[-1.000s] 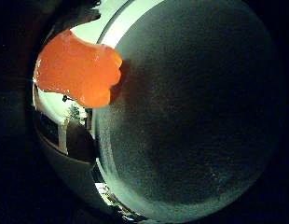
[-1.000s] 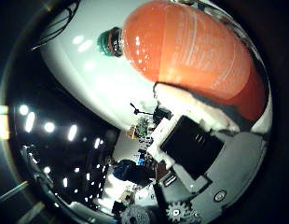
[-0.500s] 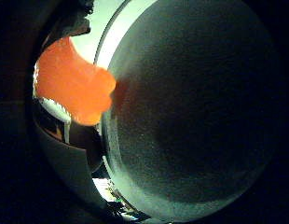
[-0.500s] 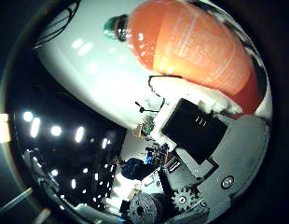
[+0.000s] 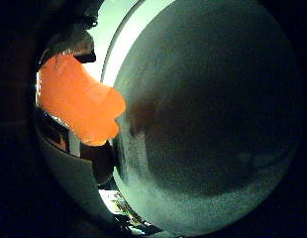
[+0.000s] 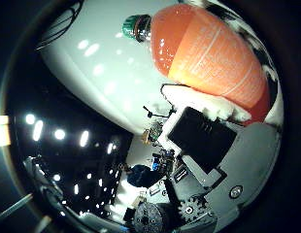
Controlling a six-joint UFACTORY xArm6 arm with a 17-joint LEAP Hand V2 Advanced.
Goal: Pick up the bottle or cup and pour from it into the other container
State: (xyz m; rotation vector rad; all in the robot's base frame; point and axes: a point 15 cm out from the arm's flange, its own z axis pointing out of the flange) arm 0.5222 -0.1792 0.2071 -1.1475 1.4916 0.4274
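Holding orange bottle (image 6: 209, 58) close against my palm, hand (image 6: 223, 145) fingers curled round it; green cap (image 6: 136, 26) on, white table (image 6: 102, 82) behind.

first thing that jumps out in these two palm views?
The orange bottle, filling much of the thumb side view and so close to the palm, with its green cap on, against a white surface. The hand shows right beside the bottle, white and black parts with gears. In the little finger side view a large dark rounded shape blocks most of the picture.
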